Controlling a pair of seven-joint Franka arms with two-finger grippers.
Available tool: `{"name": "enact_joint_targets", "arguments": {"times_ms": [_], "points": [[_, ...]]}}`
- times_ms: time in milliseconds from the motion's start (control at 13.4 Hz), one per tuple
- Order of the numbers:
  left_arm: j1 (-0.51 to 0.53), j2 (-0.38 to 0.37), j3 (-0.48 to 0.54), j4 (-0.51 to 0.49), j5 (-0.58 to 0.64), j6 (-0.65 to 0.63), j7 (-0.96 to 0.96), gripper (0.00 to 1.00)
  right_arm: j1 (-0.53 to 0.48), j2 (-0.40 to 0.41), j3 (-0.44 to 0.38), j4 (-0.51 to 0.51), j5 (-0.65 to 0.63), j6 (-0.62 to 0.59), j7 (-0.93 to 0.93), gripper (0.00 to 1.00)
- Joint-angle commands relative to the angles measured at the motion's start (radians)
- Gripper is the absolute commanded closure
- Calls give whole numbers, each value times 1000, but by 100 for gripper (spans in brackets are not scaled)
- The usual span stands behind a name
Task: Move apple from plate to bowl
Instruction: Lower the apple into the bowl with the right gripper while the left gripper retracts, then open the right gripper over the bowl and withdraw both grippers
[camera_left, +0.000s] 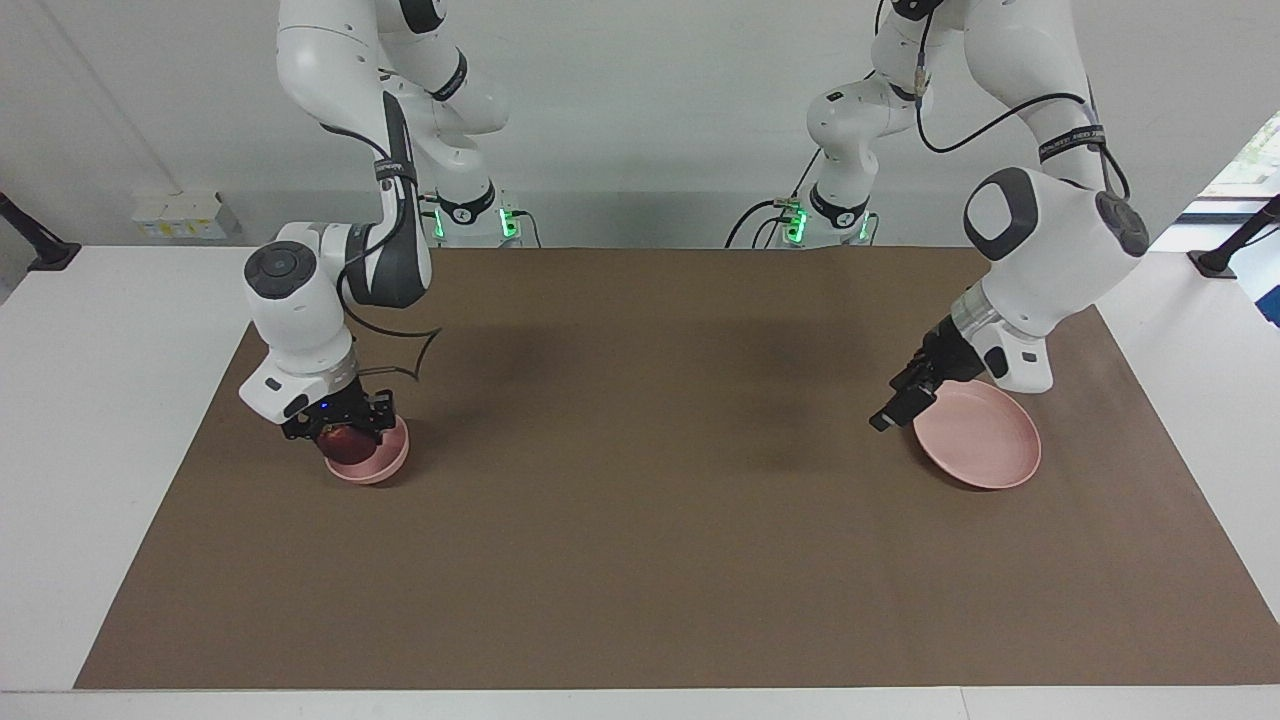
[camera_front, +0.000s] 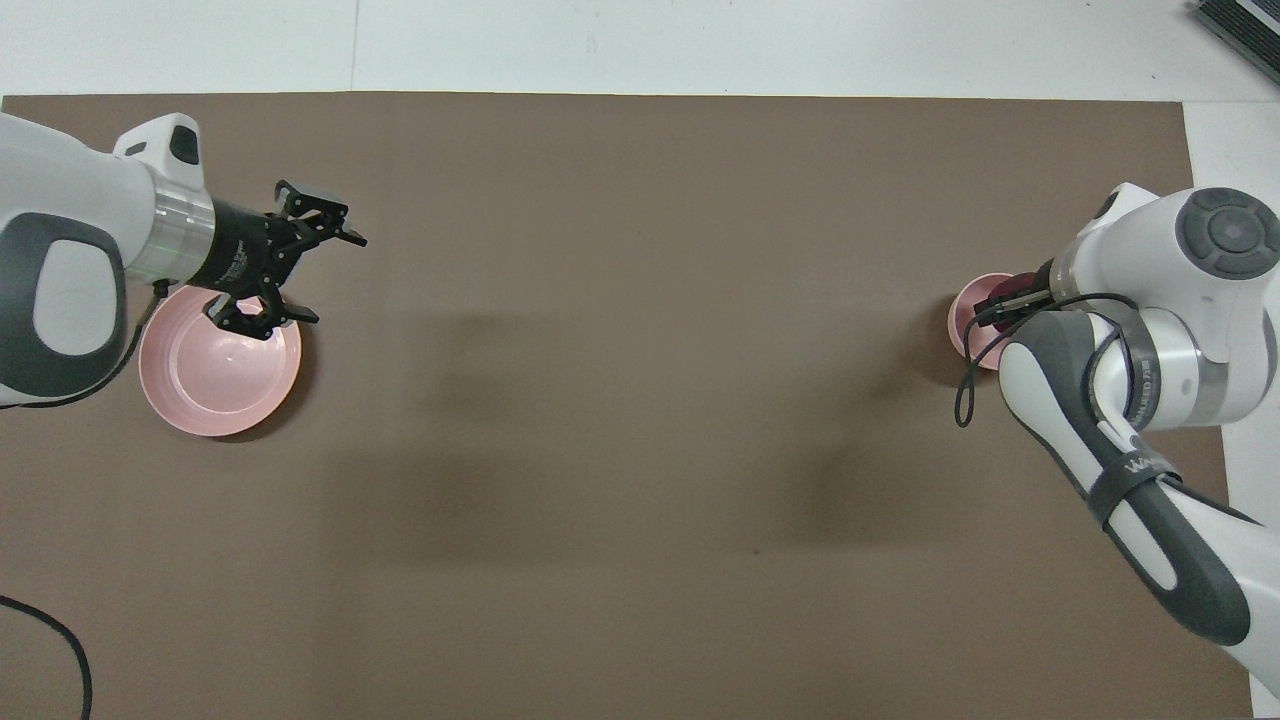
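The dark red apple (camera_left: 345, 440) is held just above the small pink bowl (camera_left: 385, 462); the pink plate (camera_left: 985, 450) lies bare.

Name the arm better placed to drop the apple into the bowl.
Right. Its hand is shut on the apple, low over the bowl. The left hand hangs open and empty by the plate.

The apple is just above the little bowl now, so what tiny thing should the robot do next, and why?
Probably open the right pincer and let go. It is shut on the apple, which is held just above the bowl, so there is only a short drop left. The plate is bare, and the left pincer hangs open over its edge, waiting.
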Motion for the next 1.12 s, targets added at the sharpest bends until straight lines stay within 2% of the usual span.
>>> {"name": "enact_joint_targets", "arguments": {"times_ms": [0,149,224,447,522,671,969,1043], "points": [[23,-63,13,25,20,-24,41,0,-1,7,4,1,-5,-10,4,100],[25,-86,22,25,21,-28,55,0,-1,7,7,-13,-1,-8,8,100],[25,-91,30,28,23,-31,57,0,-1,7,7,-13,-1,-8,19,97],[14,-99,39,74,115,-53,104,0,1,10,9,-25,-1,-5,39,83],[4,-102,65,83,132,-68,168,0,1,18,9,-28,5,-2,45,75],[-70,-119,173,86,133,-77,303,0,2,21,9,-30,41,3,44,66],[-333,-168,497,86,133,-103,502,0,1,32,7,-30,41,9,42,42],[-357,-183,533,86,133,-120,565,0,-2,33,7,-30,41,12,42,38]]}}
